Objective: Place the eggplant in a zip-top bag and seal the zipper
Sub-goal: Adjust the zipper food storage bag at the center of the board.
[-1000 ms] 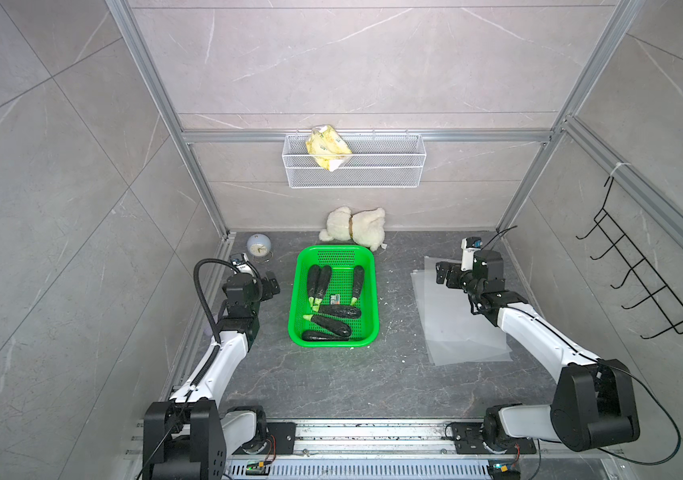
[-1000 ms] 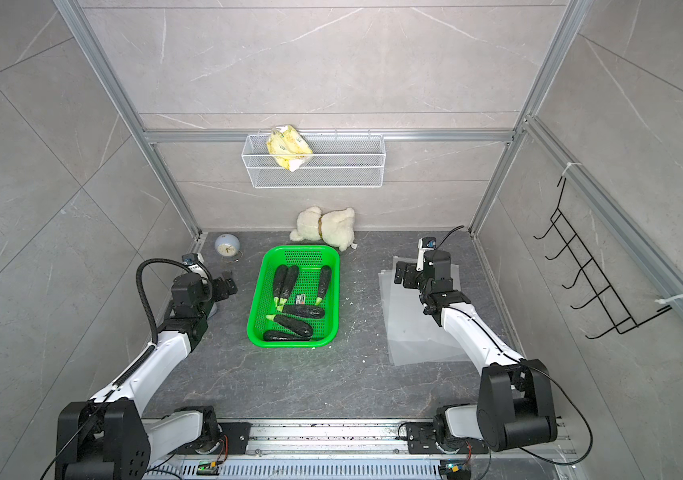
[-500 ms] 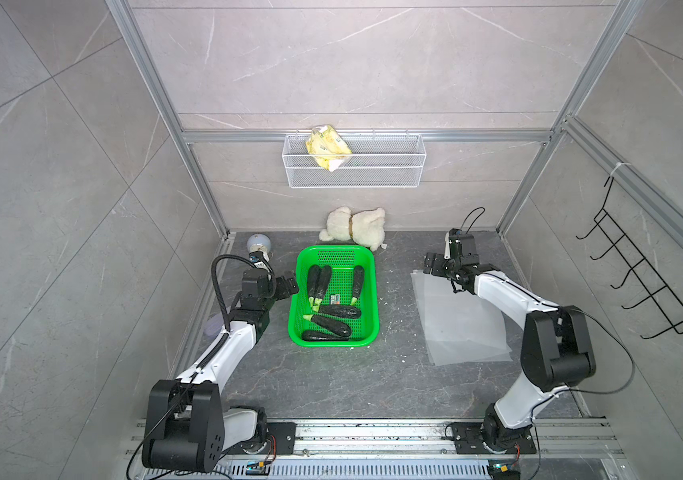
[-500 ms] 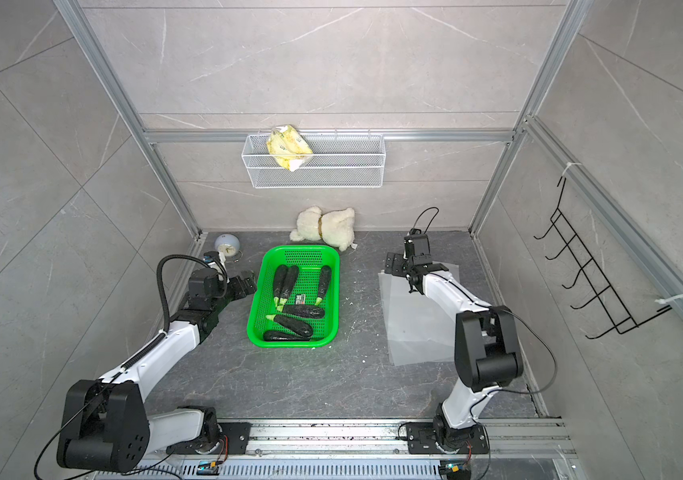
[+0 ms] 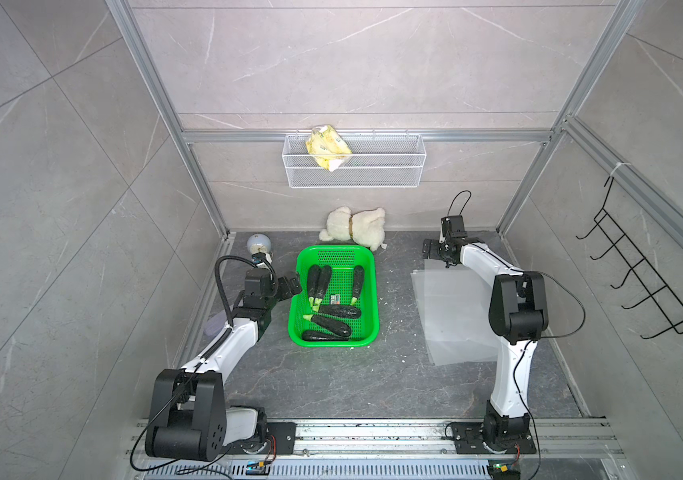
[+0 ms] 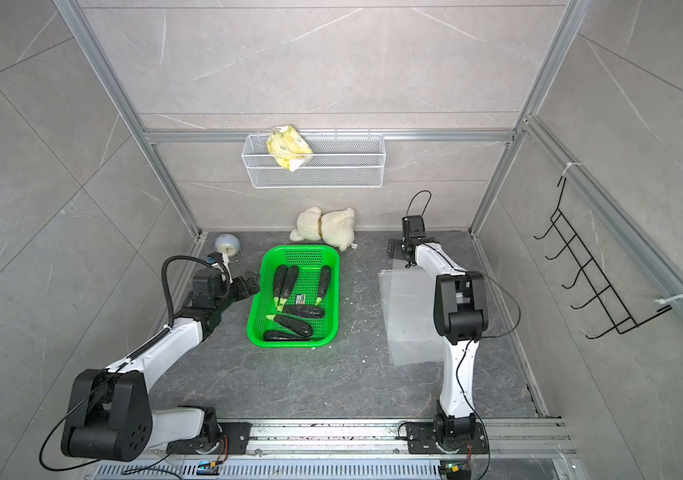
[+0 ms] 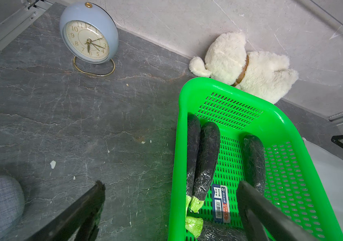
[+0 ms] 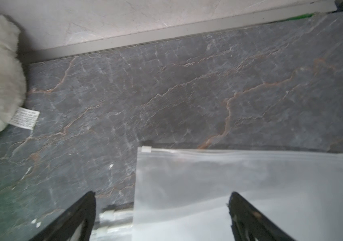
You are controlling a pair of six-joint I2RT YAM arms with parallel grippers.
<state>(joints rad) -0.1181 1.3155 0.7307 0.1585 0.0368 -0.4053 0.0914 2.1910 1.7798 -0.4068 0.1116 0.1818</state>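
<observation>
Left gripper (image 7: 170, 185) spread wide, empty, straddling the left rim of the green perforated plastic basket (image 7: 176, 146); six dark glossy eggplants (image 5: 339, 311) lie inside. Right gripper (image 8: 162, 194) gapes too, hovering over the zipper end of the clear flat zip-top bag (image 8: 239, 181) on the dark stone desk (image 5: 331, 382).

The clock (image 7: 88, 33) face carries Arabic hour numerals; 2 to 12 can be read in the left wrist view. A blue and red label (image 7: 220, 203) with a barcode lies on the basket (image 7: 287, 129) floor between eggplants (image 7: 207, 154); its print is too small to read. The plush toy's tag (image 8: 24, 117) shows blurred lines of print. Green print on the yellow packet (image 5: 327, 147) is illegible.
</observation>
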